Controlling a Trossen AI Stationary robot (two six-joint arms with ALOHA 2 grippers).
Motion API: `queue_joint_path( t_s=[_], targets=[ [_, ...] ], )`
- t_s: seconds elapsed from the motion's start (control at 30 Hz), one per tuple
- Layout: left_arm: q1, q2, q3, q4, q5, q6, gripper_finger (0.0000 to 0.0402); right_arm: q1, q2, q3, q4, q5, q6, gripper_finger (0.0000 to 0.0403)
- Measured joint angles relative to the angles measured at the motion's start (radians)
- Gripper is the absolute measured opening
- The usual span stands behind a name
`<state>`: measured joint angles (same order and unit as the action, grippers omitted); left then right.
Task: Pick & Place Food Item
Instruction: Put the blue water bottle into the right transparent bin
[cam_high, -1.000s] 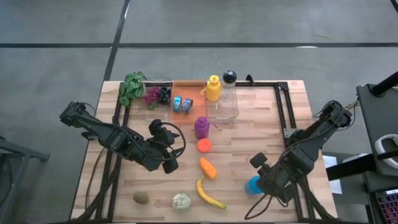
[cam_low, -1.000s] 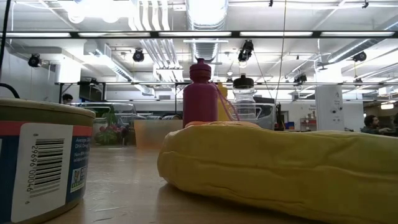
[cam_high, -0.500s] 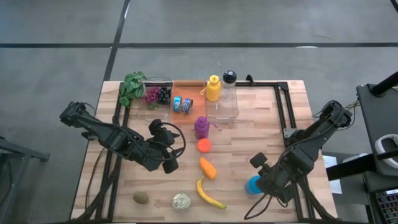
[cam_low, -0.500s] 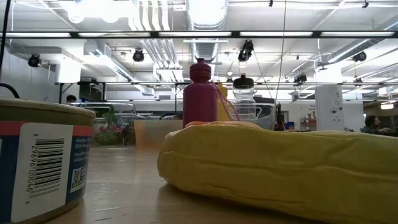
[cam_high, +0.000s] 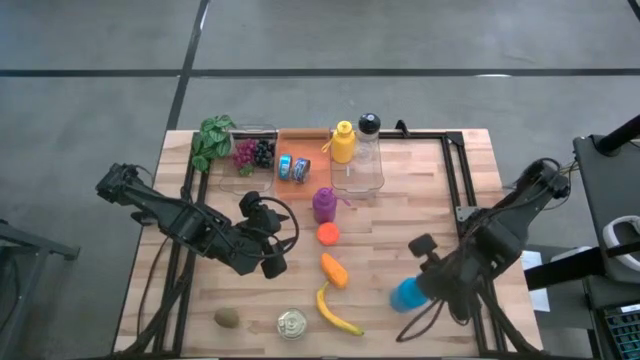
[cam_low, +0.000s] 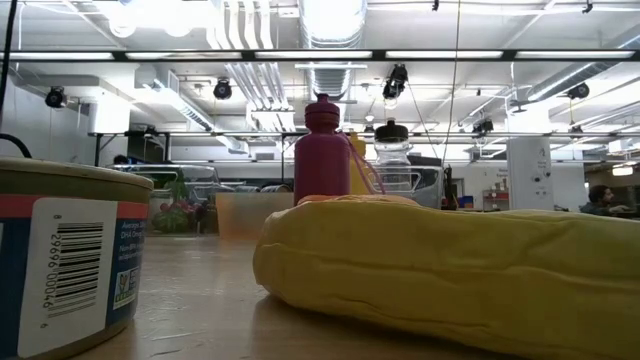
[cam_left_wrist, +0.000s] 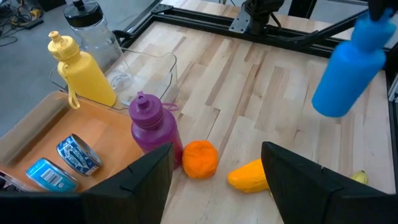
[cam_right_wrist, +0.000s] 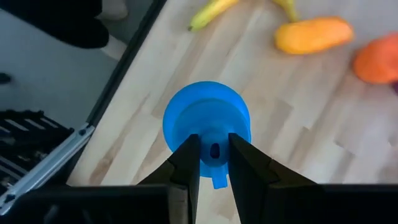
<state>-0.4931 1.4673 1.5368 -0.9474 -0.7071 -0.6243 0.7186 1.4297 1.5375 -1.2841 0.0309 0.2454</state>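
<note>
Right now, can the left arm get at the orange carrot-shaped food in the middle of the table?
Probably yes. The left tool hangs open beside the carrot with bare table between them. The right tool is shut on the blue bottle, off to the side.

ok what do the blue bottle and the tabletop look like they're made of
The opaque blue bottle looks like smooth matte plastic: even colour, soft sheen, moulded cap. The right gripper has its jaws on that cap. The pale tabletop looks like butcher-block wood: joined strips with visible grain.
</note>
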Motion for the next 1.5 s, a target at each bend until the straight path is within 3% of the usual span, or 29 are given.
queue_joint_path(
  t_s=[0.3,0.67,1.07,1.3,1.5],
  targets=[
    [0.000,0.000,0.000,0.000,-0.004,0.000,0.0250,-0.164,-0.010,0.245,-0.272,0.077,0.014,0.0061],
    [0.000,0.000,0.000,0.000,-0.004,0.000,0.0246,-0.591,-0.022,0.453,-0.286,0.039,-0.203,0.0061],
    [0.000,0.000,0.000,0.000,-0.004,-0.001,0.0246,-1.045,0.038,0.439,-0.221,0.040,-0.327,0.0061],
    [0.000,0.000,0.000,0.001,-0.004,-0.003,0.0245,-1.160,0.169,0.436,-0.202,-0.076,-0.434,0.0061],
    [0.000,0.000,0.000,0.003,-0.004,-0.003,0.0248,-1.231,0.271,0.435,-0.199,-0.080,-0.499,0.0061]
  ],
)
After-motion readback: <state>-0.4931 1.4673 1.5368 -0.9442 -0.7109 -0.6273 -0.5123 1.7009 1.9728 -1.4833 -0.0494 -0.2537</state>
